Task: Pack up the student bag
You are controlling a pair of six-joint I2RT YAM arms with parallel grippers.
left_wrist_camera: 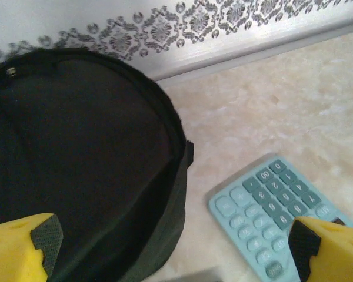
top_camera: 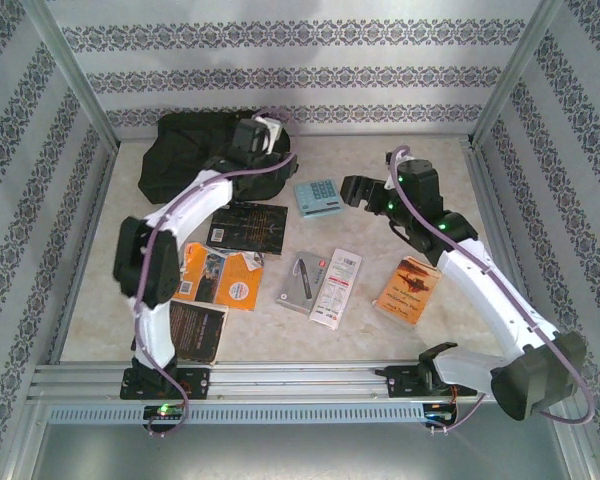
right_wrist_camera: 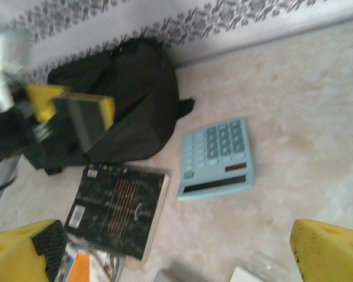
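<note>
The student bag (top_camera: 190, 150) is a big black backpack lying at the back left of the table, against the wall. My left gripper (top_camera: 268, 138) hovers over its right edge. In the left wrist view the bag (left_wrist_camera: 76, 153) sits under the left finger and the jaws (left_wrist_camera: 173, 247) stand wide apart with nothing between them. My right gripper (top_camera: 355, 190) hangs open just right of a light blue calculator (top_camera: 317, 197). The right wrist view looks across at the bag (right_wrist_camera: 135, 94), the calculator (right_wrist_camera: 217, 155) and a black book (right_wrist_camera: 117, 208), with its own jaws (right_wrist_camera: 173, 252) wide and holding nothing.
A black book (top_camera: 247, 227) lies in front of the bag. Orange booklets (top_camera: 220, 277), another dark book (top_camera: 195, 330), two flat stationery packs (top_camera: 320, 285) and an orange book (top_camera: 410, 290) lie scattered mid-table. Metal frame posts and patterned walls enclose the table.
</note>
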